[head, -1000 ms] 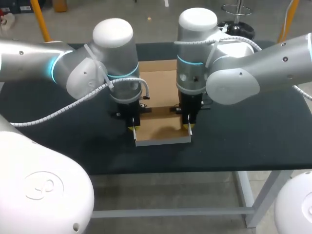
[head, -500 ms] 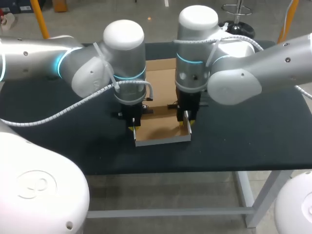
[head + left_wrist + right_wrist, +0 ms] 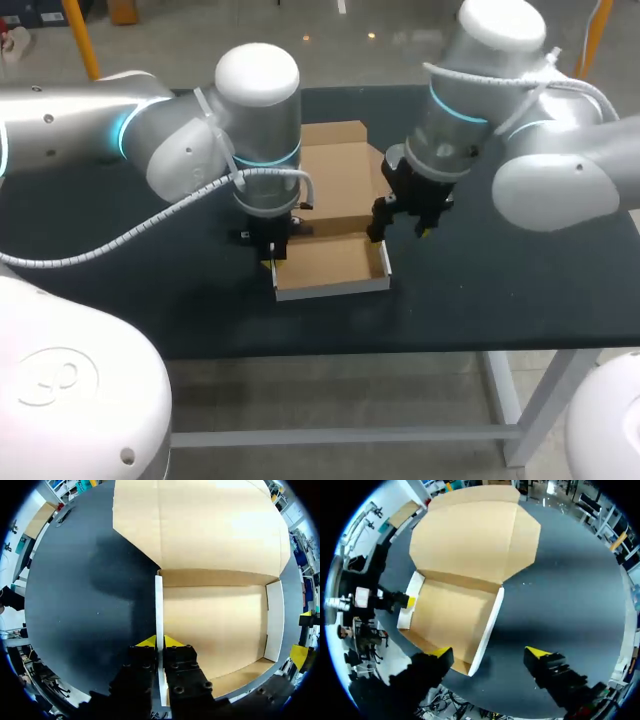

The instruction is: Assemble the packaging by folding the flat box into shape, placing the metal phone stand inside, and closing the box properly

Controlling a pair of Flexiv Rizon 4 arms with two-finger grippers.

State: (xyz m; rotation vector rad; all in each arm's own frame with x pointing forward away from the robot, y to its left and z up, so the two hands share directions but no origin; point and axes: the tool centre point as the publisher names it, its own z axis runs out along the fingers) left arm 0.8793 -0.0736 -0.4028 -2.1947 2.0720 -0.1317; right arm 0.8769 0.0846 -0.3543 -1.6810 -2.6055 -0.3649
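A brown cardboard box (image 3: 335, 262) sits half folded on the black table, its walls raised and its lid flap (image 3: 335, 168) lying flat behind. My left gripper (image 3: 272, 257) is shut on the box's left wall (image 3: 158, 605), yellow tips (image 3: 159, 641) pinching its white edge. My right gripper (image 3: 402, 226) hangs open above and just right of the box, holding nothing. In the right wrist view its fingers (image 3: 488, 652) straddle the air over the right wall (image 3: 489, 622). A metal phone stand lies at the table's far left.
The black table (image 3: 520, 290) stretches to both sides of the box, with its front edge a short way in front of the box's front wall. My left gripper (image 3: 402, 601) shows at the box's far side in the right wrist view.
My right gripper has opened, let go of the box's right wall, and lifted away up and to the right. The left gripper has kept its hold on the left wall.
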